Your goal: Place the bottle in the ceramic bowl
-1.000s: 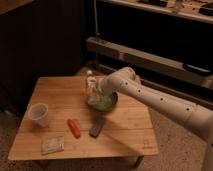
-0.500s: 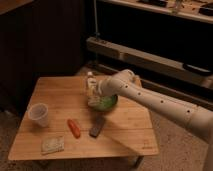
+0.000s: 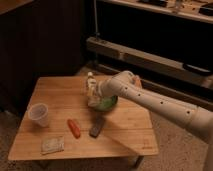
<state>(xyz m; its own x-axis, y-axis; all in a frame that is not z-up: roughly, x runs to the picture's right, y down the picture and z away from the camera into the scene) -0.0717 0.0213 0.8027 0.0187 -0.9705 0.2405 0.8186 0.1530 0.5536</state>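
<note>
We see the tool (image 3: 95, 95) at the left rim of the green bowl (image 3: 108, 104) on the wooden bench (image 3: 131, 136), the bottle (image 3: 90, 82) upright just beside it over that rim, whether the tool grips it we cannot tell, clear cup (image 3: 39, 114) well to the left.

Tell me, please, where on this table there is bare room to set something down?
The widest bare patch of the table is front right, beside the dark block and in front of the bowl. Another lies back left, behind the cup. Crowded spots: the gripper by the bottle at the bowl's left rim, and the orange stick and packet front left.
</note>
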